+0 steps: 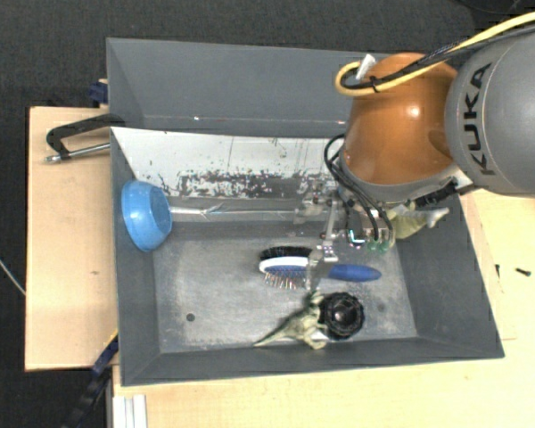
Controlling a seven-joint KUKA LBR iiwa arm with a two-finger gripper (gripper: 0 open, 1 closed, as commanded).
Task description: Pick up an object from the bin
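Observation:
My gripper point(319, 261) hangs low in the middle of the bin, under the orange cover. It stands right over the neck of a brush point(283, 264) with a white and blue head, where the blue handle point(358, 274) sticks out to the right. Just in front of it lie a black round thing point(343, 315) and a pale green toy lizard point(294, 330), touching each other near the bin's front wall.
A blue bowl point(144, 215) leans on its side against the left wall. A pale yellowish thing point(416, 224) peeks out at the right, partly hidden under the arm. The bin floor to the left of the brush is bare.

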